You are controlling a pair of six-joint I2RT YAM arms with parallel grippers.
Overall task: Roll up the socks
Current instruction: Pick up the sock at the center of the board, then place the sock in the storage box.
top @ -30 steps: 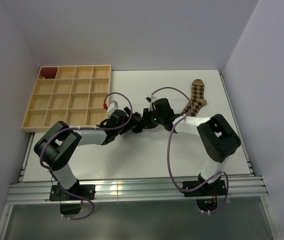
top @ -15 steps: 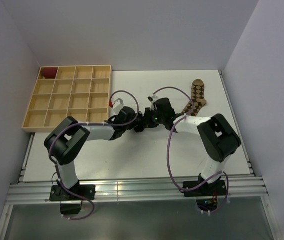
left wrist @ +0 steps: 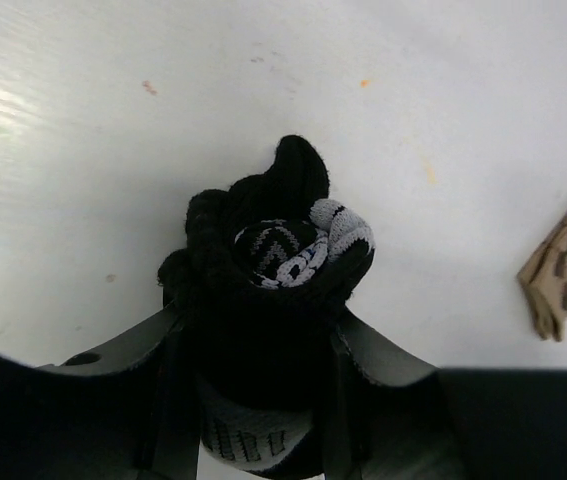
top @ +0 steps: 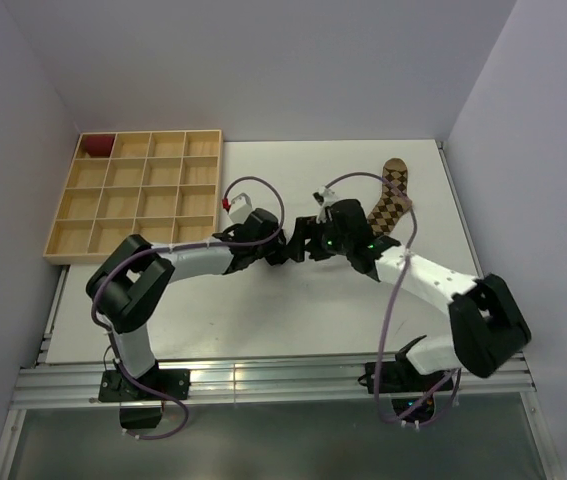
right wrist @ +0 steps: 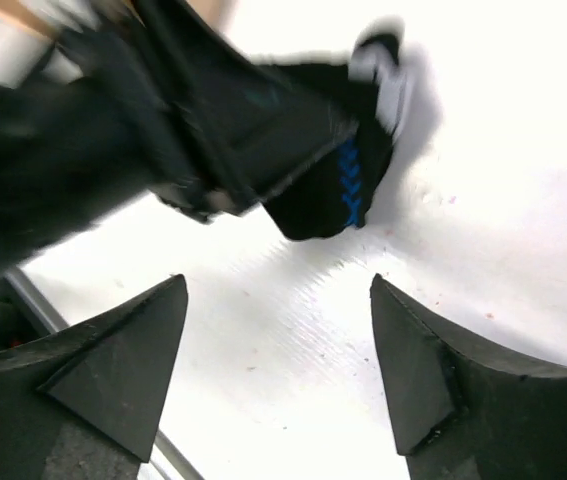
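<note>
Gripping rolled black sock (left wrist: 263, 250) with left end effector (left wrist: 263, 330), jaws partly closed around it, over desk (top: 293, 310) just right of wooden tray (top: 138, 195). Holding right end effector (right wrist: 278, 290) wide open, empty, beside roll. Leaving tan argyle sock (top: 390, 205) flat, farther right of tray.

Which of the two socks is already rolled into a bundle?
The black sock, bundled in the left gripper; the tan argyle sock lies flat, unrolled.

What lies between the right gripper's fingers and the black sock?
Bare white table only, between the fingers and black sock, in the right wrist view.
</note>
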